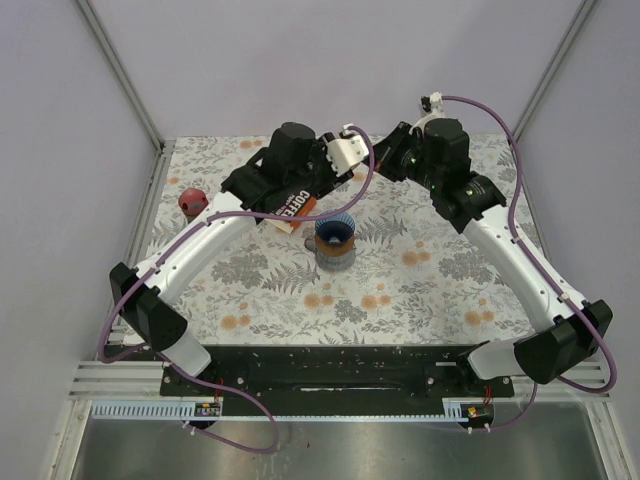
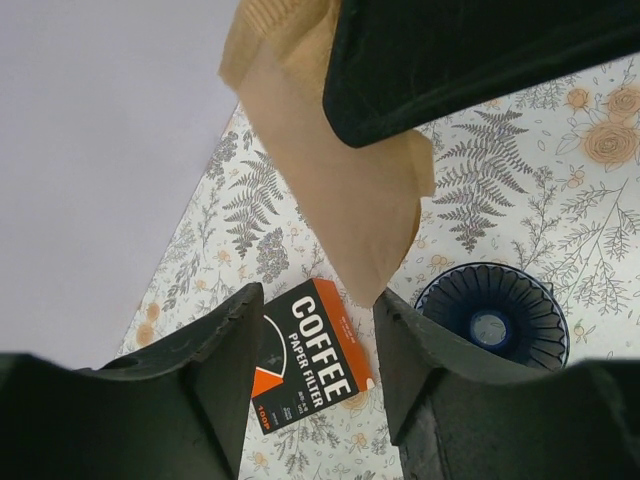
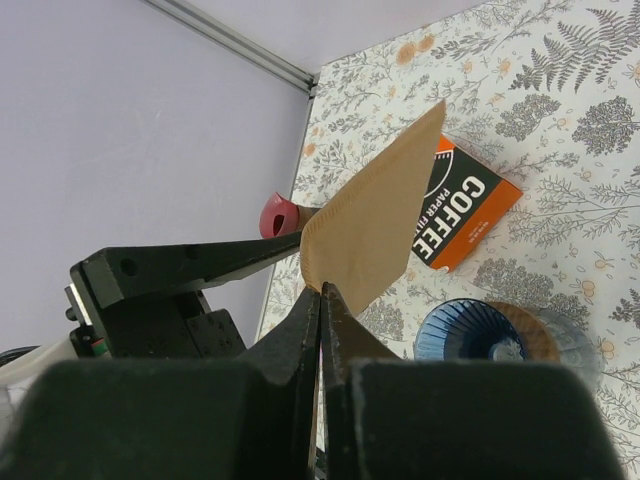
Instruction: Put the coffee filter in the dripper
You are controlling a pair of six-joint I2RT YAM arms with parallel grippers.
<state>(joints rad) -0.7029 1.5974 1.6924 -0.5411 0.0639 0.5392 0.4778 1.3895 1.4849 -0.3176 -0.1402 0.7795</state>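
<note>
Right gripper (image 3: 320, 292) pinches filter (image 3: 375, 230) — corner hidden.

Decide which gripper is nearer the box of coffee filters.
Left. The left gripper hovers over the box, which shows between its open jaws. The right gripper sits farther back and to the right, pinching the paper filter.

Floral table (image 1: 430, 290): dripper (image 1: 334, 240), filter box (image 2: 305, 355) (orange-black)

Box (image 1: 293, 207) and dripper (image 1: 335, 243) on table (image 1: 450, 290), box behind-left of dripper, filter (image 3: 375, 225) above both
</note>
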